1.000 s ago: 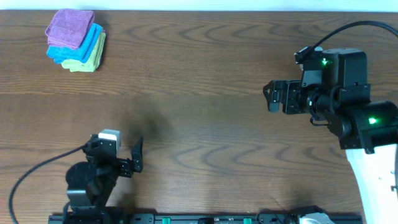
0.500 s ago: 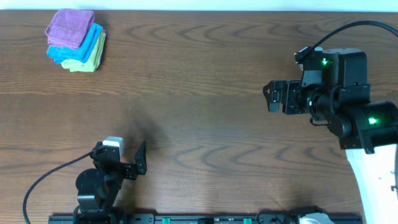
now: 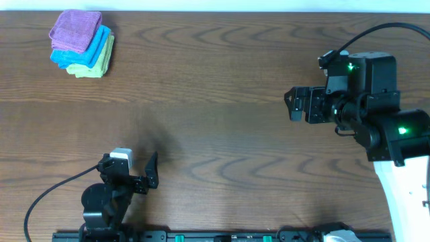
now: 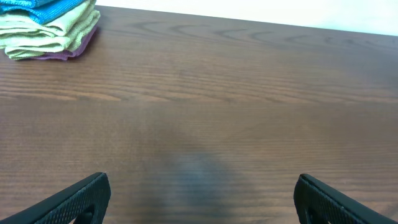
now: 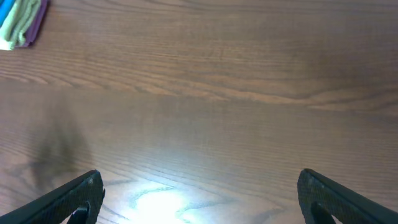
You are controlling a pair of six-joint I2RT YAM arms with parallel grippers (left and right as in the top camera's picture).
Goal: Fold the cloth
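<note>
The purple cloth (image 3: 75, 29) lies folded on top of a small stack at the table's far left corner. In both wrist views the top of that stack is cut off by the frame edge. My left gripper (image 3: 131, 168) is open and empty near the front left, far from the stack. In the left wrist view its fingers (image 4: 202, 199) frame bare wood. My right gripper (image 3: 290, 104) is open and empty at the right, pointing left. Its fingers (image 5: 199, 196) hang over bare, brightly lit wood.
Under the purple cloth lie a bright blue folded cloth (image 3: 66, 58) and a yellow-green folded cloth (image 3: 102, 64). They also show in the left wrist view (image 4: 46, 34), with a purple strip (image 4: 65, 55) beneath them. The wooden table (image 3: 215, 81) ends just behind the stack.
My left arm has come down a little and now holds still. The right arm and the stack have not moved.
</note>
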